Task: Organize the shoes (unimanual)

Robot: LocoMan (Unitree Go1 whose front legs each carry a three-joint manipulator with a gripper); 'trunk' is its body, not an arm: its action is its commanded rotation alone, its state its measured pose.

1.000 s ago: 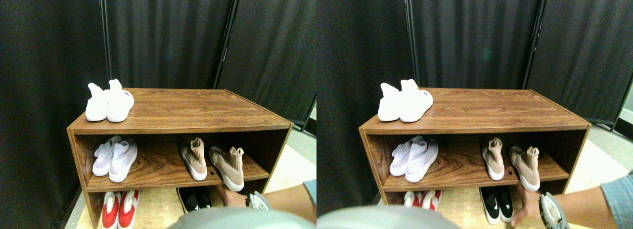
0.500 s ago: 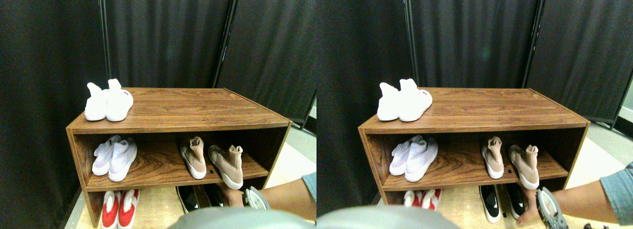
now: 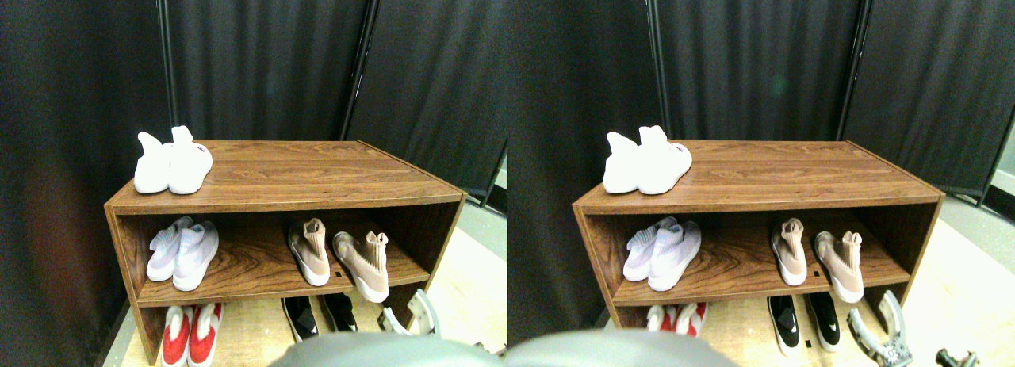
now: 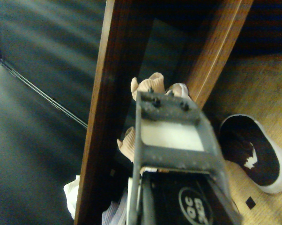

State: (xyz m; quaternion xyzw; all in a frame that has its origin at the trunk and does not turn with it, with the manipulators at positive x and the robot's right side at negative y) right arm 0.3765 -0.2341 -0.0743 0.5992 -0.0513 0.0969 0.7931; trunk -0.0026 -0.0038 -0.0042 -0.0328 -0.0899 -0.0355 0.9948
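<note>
The right gripper [image 3: 406, 315] sits low at the front right corner of the shelf [image 3: 285, 200], above the floor [image 3: 468, 280], with its two pale jaws spread apart in a V and nothing between them. In the wrist view the dark frame of one jaw fills the lower middle, and past it show the collars of the tan shoes [image 4: 150, 86] and the toe of a black shoe [image 4: 256, 159] with a white mark, lying on the floor. Just up and left of the gripper in the stereo view, the right tan shoe [image 3: 363, 264] lies on the middle board at a slant, its white-soled toe hanging a little over the front edge; the gripper is near it but not touching. Its mate, the left tan shoe [image 3: 311, 252], stands beside it, straighter and slightly apart, toe forward. Below them, under the board, the black pair [image 3: 319, 315] rests on the floor, the two shoes a little apart, just left of the gripper. At the left end of the middle board a white pair [image 3: 184, 252] sits close together. Under it a red pair [image 3: 190, 335] stands on the floor. On top of the shelf, at the left end, another white pair [image 3: 170, 165] stands side by side. Dark curtains [image 3: 270, 58] hang behind.
</note>
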